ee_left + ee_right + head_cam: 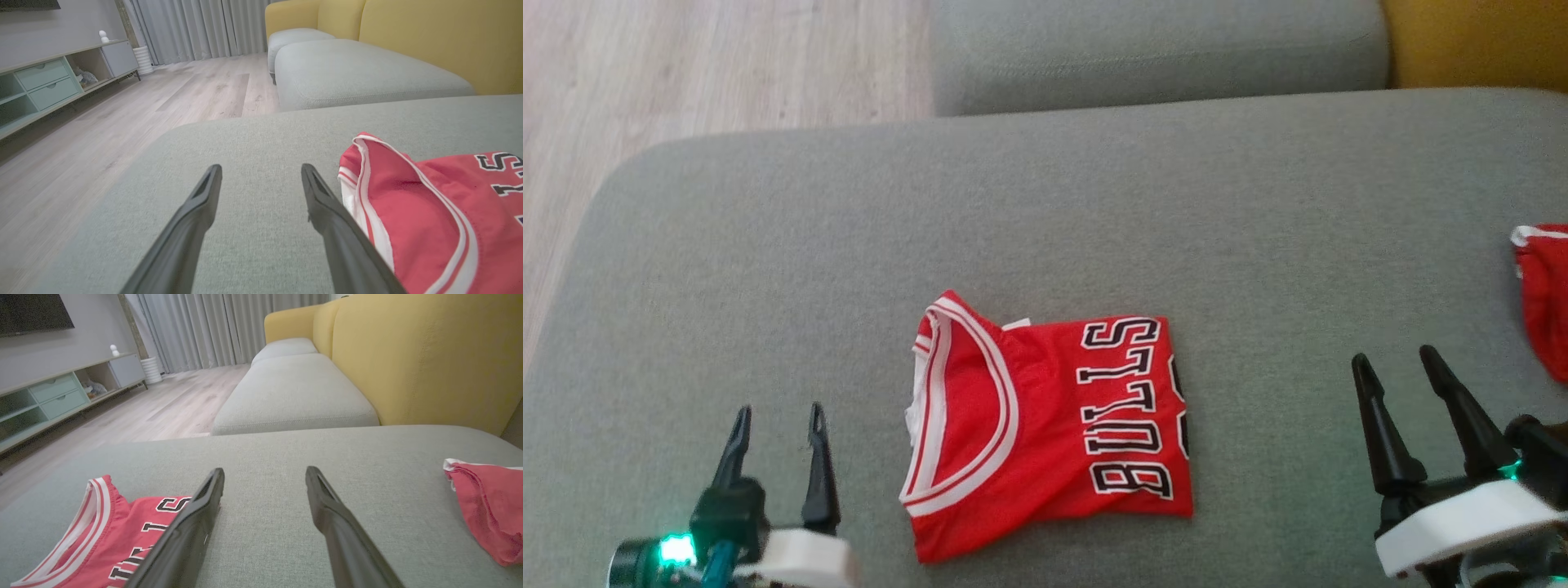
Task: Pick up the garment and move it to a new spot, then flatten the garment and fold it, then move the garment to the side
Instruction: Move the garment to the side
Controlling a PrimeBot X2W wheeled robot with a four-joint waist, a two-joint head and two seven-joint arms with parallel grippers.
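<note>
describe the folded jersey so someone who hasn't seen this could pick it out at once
On the big grey cushion, look near its front edge, between the left gripper and right gripper. The jersey lies there folded into a neat rectangle. Unlike the other red cloth at the far right, it shows black BULLS lettering and a white-striped neckline.

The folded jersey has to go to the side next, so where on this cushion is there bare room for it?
Widest: the far half of the grey cushion, from the jersey to its back edge. Also free: the strip between jersey and right hand. Tight: the right edge, where another red garment lies, and the gap between left hand and jersey.
</note>
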